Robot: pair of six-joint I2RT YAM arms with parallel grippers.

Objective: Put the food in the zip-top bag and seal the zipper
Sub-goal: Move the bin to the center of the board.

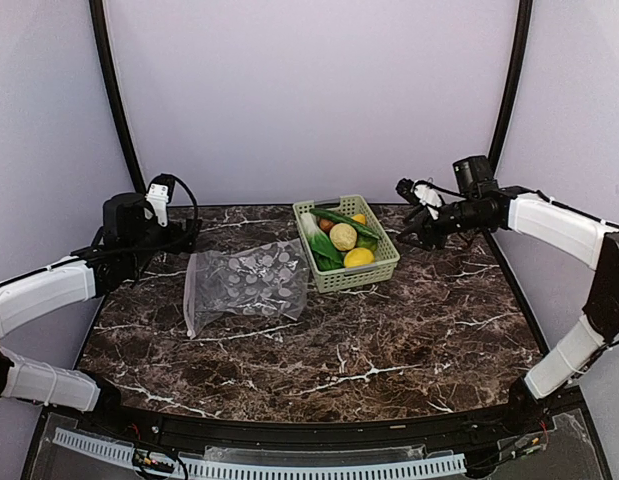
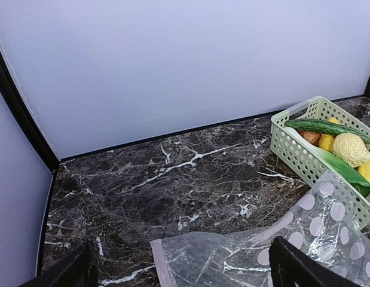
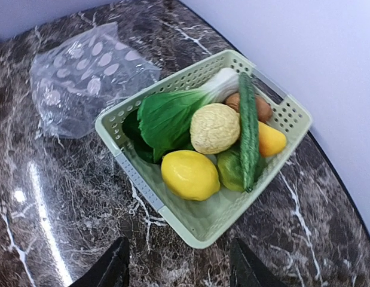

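Note:
The food lies in a light green slotted basket, also in the right wrist view: bok choy, yellow lemon, green lime, tan bumpy lump, long green vegetable, orange fruit. The clear dotted zip-top bag lies flat left of the basket; its mouth strip, the zipper, faces left. My left gripper is open, left of the bag, with its fingertips at the view's bottom edge. My right gripper is open, just right of the basket.
The dark marble table ends at black curved posts and a pale backdrop. A brown item sits at the basket's far corner.

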